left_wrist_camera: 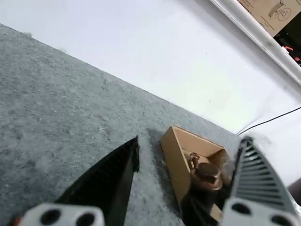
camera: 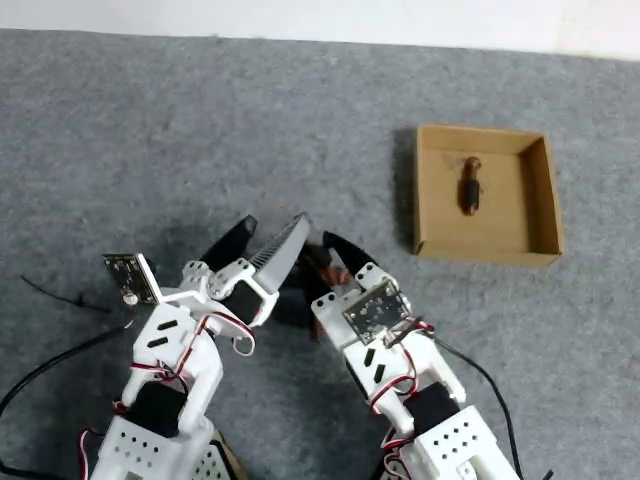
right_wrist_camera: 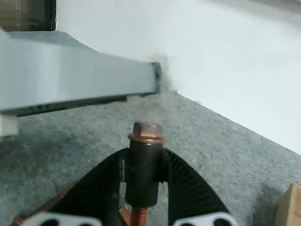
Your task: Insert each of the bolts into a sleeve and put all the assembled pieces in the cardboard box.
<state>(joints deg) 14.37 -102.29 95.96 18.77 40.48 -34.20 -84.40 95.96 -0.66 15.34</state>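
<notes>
Right end effector (right_wrist_camera: 143, 162) grips one bolt (right_wrist_camera: 146, 133), one sleeve (right_wrist_camera: 142, 176).

Surface (camera: 150, 130): mid-grey, mottled, felt-like. Cardboard box (camera: 485, 253): plain tan-brown. Assembled piece (camera: 469, 186) in box: black body, copper-brown ends. Sleeve (right_wrist_camera: 142, 174): matte black. Bolt (right_wrist_camera: 146, 132) thru it: copper-brown. Right tool (right_wrist_camera: 143, 160): fingers (right_wrist_camera: 94, 188) black. Left tool (left_wrist_camera: 190, 141): one finger (left_wrist_camera: 108, 179) black, 2nd finger (left_wrist_camera: 256, 174) lt grey w/ ribbed pattern. Arm bodies (camera: 170, 350): white. Wires (camera: 222, 320): red, white, black. Wall (left_wrist_camera: 141, 42): white.
</notes>
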